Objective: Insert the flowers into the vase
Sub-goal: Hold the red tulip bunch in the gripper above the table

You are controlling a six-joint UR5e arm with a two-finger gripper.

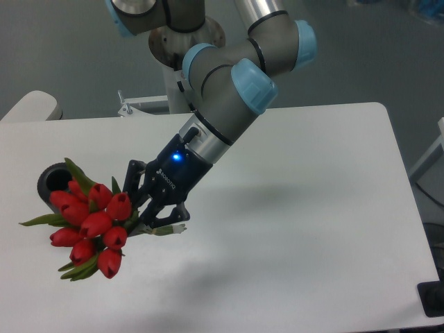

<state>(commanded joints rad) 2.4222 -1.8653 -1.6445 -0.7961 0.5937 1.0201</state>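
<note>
Red tulip buds crowd the left of the fixed camera's single view: the flowers (94,225) hang as a bunch with green leaves, their heads pointing down and to the left, towards the camera. The gripper (149,215) is clamped on the flowers at the stem end, its dark fingers (163,215) closed around the thin pale stems, a short stub of which pokes out to the right. The bunch looks lifted off the white table (312,208), though its height is hard to judge. Just behind the buds stands the vase (54,182), a matte black cylinder whose hollow top is partly covered by the uppermost buds and a leaf. By my reading, the pickup and the carry across to the vase are done. What remains is most of the real work: the stems point away from the opening, so the bunch has to be turned stem-down, lined up over the mouth, lowered in and let go.
</note>
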